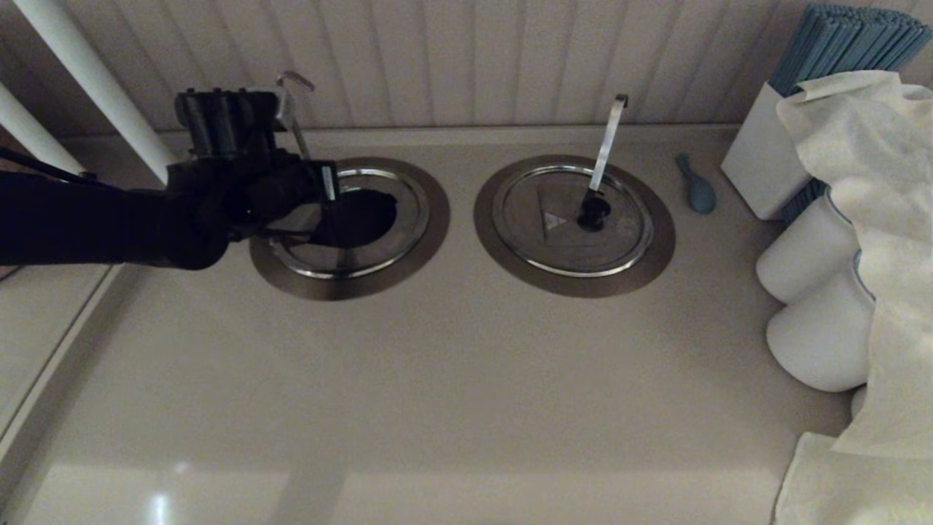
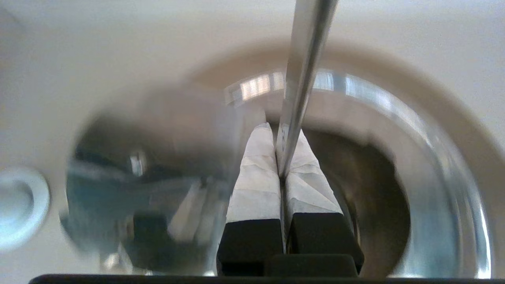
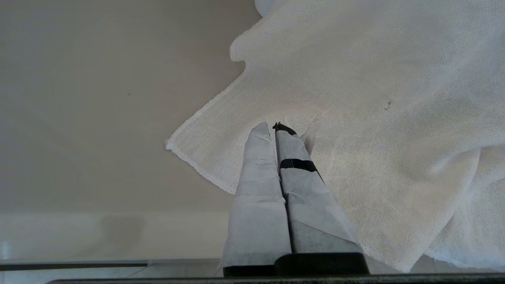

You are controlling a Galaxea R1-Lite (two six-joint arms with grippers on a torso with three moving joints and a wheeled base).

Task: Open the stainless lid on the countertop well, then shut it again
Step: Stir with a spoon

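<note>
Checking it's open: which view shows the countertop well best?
Left wrist view: the countertop well gapes dark beyond the left gripper. The head view shows it partly hidden by that arm; the right wrist view misses it.

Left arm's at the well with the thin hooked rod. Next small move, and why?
Probably let go of the thin hooked rod. The flap of the round flat stainless lid stands raised beside the shut left gripper, and the round dark countertop well lies exposed, so opening looks done. The right gripper idles, shut, over the white cloth.
</note>
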